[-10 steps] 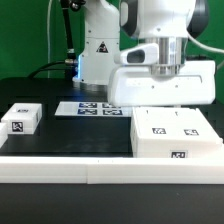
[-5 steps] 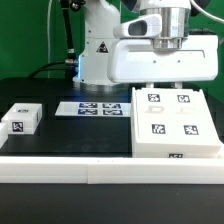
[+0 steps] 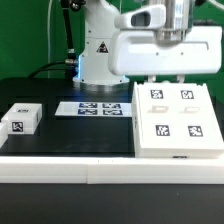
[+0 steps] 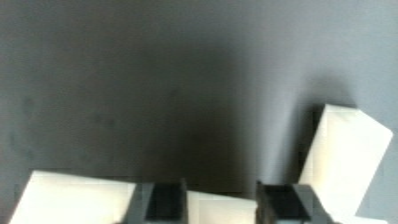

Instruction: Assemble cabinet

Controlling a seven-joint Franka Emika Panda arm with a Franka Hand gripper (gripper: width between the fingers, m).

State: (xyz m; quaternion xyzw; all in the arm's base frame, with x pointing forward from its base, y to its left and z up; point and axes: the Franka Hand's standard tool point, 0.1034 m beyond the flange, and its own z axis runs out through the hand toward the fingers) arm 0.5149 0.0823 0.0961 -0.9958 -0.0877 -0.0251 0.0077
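Cabinet (image 3: pixel 172 112) on the table (image 3: pixel 60 140) at the exterior view's right just went from two tags (image 3: pixel 187 95) facing us to four as the gripper (image 4: pixel 219 203), pinching it, rose, so I'd say it's being tipped up

Fingertips of the gripper (image 4: pixel 222 208) ran off the wrist view's edge — the white shapes around them too blurred to name. The cabinet (image 3: pixel 172 113) was cropped at the exterior view's right.

Black table (image 3: pixel 70 135), green backdrop (image 3: pixel 25 35)
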